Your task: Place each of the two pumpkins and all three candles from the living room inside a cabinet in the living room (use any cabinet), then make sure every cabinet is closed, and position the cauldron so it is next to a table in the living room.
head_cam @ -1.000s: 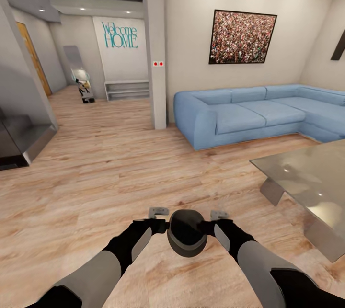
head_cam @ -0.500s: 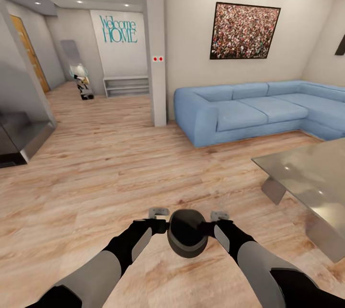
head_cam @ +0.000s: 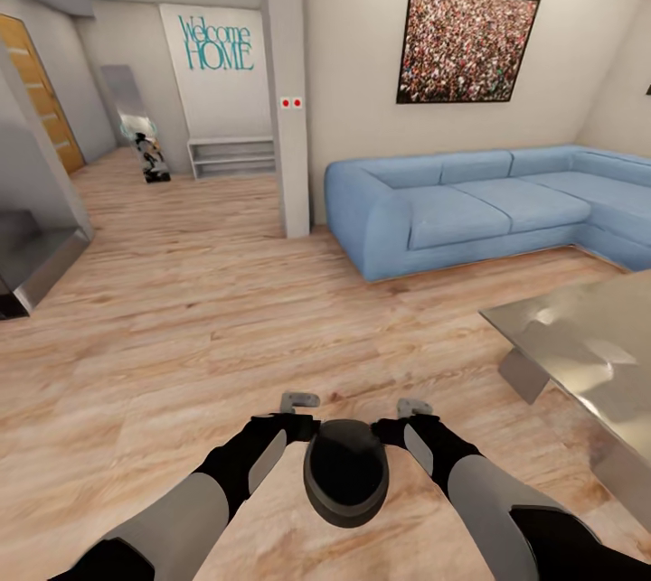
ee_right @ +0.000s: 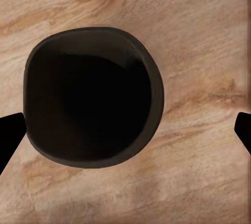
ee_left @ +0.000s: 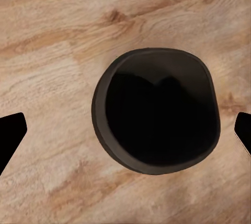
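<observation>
- Room: blue sofa [head_cam: 470, 210] ahead, coffee table [head_cam: 588, 355] at your front right, its near corner well right of the pot.
- Pot [head_cam: 345, 471] sits between your two arms, mouth up, above the wood floor [head_cam: 181, 310]; I can't tell if it's resting on it.
- Left tool [head_cam: 303, 426] and right tool [head_cam: 398, 427] flank the rim at equal range; both wrist views show fingertips spread wide, so released, not gripping.
- The coming move turns on one thing: the coffee table lies right of the pot, so carry it right.

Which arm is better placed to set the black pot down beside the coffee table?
Right, probably: the table is on that side, and the right claw sits as near the pot as the left claw.
</observation>
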`<state>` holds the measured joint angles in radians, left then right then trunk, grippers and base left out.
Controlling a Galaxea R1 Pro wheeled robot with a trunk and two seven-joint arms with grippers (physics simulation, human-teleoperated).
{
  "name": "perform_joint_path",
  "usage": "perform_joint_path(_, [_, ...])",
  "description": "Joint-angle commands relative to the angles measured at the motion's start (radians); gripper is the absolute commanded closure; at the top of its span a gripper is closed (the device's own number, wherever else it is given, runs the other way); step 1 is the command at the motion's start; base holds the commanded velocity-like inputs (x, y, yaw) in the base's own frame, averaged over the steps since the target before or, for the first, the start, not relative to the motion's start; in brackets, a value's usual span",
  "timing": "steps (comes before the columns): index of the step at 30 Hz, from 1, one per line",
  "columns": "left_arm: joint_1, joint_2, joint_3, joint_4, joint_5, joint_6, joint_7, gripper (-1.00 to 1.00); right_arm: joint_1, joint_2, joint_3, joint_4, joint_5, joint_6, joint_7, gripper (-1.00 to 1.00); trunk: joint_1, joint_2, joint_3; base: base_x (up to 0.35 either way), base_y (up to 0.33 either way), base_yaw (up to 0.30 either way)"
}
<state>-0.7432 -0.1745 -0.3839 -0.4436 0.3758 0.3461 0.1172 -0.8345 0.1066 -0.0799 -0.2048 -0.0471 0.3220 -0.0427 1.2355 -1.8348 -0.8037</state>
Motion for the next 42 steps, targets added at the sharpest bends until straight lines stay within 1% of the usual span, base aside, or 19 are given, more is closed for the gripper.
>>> perform_joint_path(1, [-0.001,0.0,-0.004,-0.001,0.009,0.004,0.008,-1.0,0.0,0.001,-0.008,-0.002,-0.005,0.005,-0.004,-1.0,0.0,0.0,-0.003,0.316,-0.178,0.0])
perform_joint_path(11, [-0.001,0.0,-0.004,0.001,0.009,0.004,0.007,-1.0,0.0,0.001,-0.007,-0.002,-0.005,0.005,-0.004,-1.0,0.0,0.0,-0.019,0.278,-0.193,0.0])
perform_joint_path(22, [-0.001,0.0,-0.004,0.002,0.011,0.004,0.008,-1.0,0.0,0.001,-0.005,-0.002,-0.005,0.003,-0.003,-1.0,0.0,0.0,-0.022,0.026,-0.019,0.0])
perform_joint_path(27, [-0.001,0.0,-0.004,0.003,0.011,0.006,0.007,-1.0,0.0,0.001,-0.005,-0.002,-0.005,0.003,-0.003,-1.0,0.02,-0.035,-0.041,0.0,0.0,0.0])
perform_joint_path(42, [-0.001,0.0,-0.004,0.006,0.011,0.008,0.008,-1.0,0.0,0.001,-0.006,-0.002,-0.004,0.005,-0.003,-1.0,0.077,-0.14,-0.112,0.0,0.0,0.0])
